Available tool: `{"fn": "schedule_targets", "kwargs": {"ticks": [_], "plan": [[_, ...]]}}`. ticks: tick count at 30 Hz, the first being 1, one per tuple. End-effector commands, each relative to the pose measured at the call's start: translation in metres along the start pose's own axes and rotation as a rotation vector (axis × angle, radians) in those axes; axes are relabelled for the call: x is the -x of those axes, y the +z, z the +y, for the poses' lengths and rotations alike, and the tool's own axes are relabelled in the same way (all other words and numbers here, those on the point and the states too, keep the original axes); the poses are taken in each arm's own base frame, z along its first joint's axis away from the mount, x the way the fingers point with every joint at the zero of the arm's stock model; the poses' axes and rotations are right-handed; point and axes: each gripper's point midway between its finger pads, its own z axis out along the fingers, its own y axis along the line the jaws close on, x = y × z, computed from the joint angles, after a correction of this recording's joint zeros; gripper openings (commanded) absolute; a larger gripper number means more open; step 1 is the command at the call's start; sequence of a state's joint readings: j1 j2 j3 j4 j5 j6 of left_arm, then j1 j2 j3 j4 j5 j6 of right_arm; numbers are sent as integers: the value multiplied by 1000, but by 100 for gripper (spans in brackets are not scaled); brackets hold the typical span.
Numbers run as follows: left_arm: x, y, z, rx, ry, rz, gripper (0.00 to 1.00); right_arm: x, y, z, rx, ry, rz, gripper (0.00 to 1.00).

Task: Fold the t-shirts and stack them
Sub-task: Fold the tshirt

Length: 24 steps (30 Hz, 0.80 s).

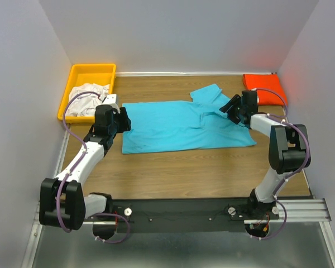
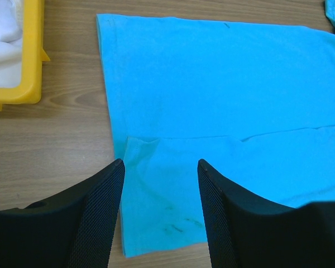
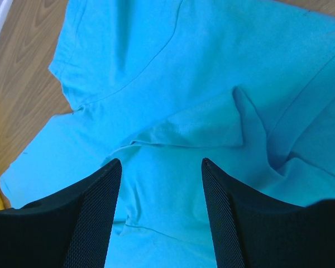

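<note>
Orange-red shirt (image 1: pixel 265 88), far right, in overhead view only

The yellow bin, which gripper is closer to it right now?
Left. The left gripper is at the edge of the turquoise t-shirt, just beside the yellow bin; the right gripper is far off at the shirt's other end.
</note>
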<state>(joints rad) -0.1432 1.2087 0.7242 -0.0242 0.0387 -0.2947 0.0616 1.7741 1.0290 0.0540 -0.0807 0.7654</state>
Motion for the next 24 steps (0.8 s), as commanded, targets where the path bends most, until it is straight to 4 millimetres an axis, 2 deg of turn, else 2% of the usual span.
{"fn": "schedule_targets", "kwargs": {"ticks": [1, 9, 11, 16, 24], "plan": [[5, 1, -2, -19, 14, -14, 63, 4, 13, -19, -46, 55, -38, 66], [5, 0, 0, -7, 12, -15, 63, 4, 18, -47, -128, 74, -64, 61], [6, 0, 0, -7, 12, -17, 63, 4, 19, -50, -137, 78, -66, 59], [5, 1, 0, -3, 12, -14, 62, 2, 22, -56, -153, 79, -69, 48], [3, 1, 1, -3, 13, -7, 63, 2, 27, -62, -165, 93, -74, 41]]}}
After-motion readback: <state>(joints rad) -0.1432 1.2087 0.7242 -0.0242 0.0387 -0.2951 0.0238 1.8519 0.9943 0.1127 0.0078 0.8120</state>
